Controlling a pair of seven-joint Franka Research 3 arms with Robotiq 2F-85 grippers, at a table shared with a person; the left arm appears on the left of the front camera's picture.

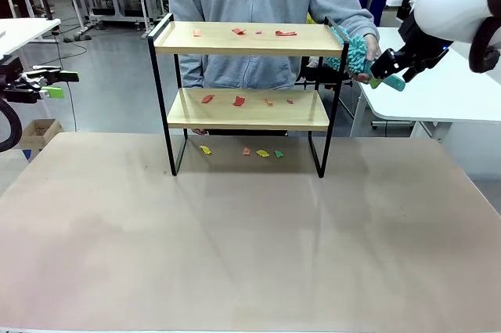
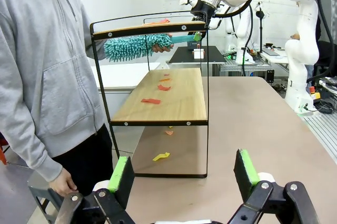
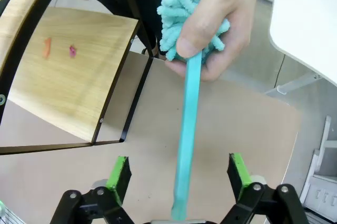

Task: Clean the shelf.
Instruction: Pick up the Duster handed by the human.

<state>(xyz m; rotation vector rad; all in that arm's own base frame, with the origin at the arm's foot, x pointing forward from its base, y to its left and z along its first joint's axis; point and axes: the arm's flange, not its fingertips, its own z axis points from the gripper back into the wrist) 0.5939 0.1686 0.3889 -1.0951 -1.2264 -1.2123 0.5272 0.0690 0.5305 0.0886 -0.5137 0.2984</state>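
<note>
Right now the step is the handover. The person's hand (image 3: 224, 23) holds out a teal duster (image 3: 188, 124), and its handle end sits between the spread jaws of the right hand (image 3: 179, 166), not yet pinched. The left hand (image 2: 183, 168) is spread too, empty, and off at the side well apart from the shelf (image 1: 223, 41). The shelf stands on the counter (image 1: 250, 255) in front of the person. There are red scraps (image 1: 239, 31) on both boards and yellow, orange and green ones on the counter underneath.

To do it well, close squarely on the handle, low down and clear of the person's grip. Get a firm pinch before pulling away. The handle looks thin and smooth and will likely twist, so keep it centred on the pads (image 3: 120, 174). Probably best to sweep the top board first so scraps drop down.
</note>
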